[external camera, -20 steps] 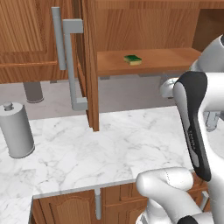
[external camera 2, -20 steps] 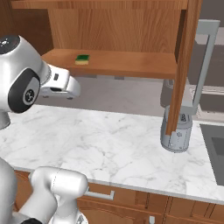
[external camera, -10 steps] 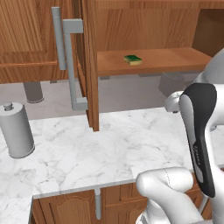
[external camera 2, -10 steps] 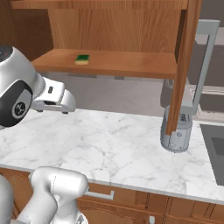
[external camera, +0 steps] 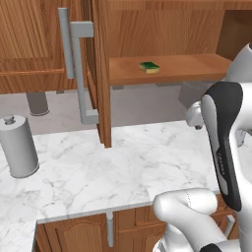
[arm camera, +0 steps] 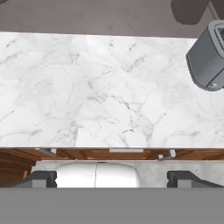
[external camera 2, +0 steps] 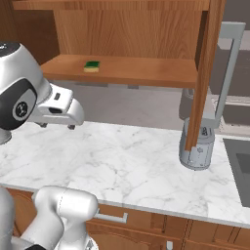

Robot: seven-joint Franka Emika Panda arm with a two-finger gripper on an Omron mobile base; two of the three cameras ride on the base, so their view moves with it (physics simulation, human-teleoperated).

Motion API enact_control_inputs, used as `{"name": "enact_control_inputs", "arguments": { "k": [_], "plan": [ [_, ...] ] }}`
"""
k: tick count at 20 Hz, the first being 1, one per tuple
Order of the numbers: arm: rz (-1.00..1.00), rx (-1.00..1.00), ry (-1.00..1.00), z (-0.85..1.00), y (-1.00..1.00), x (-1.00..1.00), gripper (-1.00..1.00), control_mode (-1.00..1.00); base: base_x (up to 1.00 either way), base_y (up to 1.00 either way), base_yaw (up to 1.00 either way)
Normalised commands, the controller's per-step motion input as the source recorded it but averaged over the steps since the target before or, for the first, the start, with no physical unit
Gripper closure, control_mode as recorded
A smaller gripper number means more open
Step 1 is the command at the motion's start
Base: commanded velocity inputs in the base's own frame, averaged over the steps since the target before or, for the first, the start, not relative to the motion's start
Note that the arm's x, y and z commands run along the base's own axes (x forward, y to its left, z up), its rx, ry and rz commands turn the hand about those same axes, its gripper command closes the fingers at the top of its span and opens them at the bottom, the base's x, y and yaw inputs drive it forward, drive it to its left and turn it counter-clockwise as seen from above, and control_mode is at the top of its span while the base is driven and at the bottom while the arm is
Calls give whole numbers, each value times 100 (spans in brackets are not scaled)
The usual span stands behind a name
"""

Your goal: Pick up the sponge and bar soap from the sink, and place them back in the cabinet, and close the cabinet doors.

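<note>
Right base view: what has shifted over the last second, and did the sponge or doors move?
The arm swung the hand down and outward: in the right base view its white wrist went from just under the shelf to lower over the counter. The pincer is open and holds nothing. The sponge stayed on the cabinet shelf, and the door stayed open.

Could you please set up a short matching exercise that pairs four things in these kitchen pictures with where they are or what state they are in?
Things:
1. sponge
2. cabinet door
3. toaster
4. gripper

Places or states:
A. swung open, edge toward the base
B. open, pointing down over the marble counter
C. lying on the wooden cabinet shelf
D. standing on the counter near the sink

Pairs: 1-C, 2-A, 3-D, 4-B
</note>
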Motion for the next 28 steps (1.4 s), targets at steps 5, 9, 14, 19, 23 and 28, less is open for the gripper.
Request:
{"name": "enact_control_inputs", "arguments": {
  "k": [5,9,14,19,23,28],
  "plan": [
    [0,0,0,0,0,0,-100,100,-27,-9,0],
    [0,0,0,0,0,0,-100,100,-59,-32,0],
    [0,0,0,0,0,0,-100,100,-70,-32,0],
    [0,0,0,0,0,0,-100,100,-52,-42,0],
    [0,0,0,0,0,0,-100,100,-40,-63,0],
    [0,0,0,0,0,0,-100,100,-19,-77,0]
  ]
}}
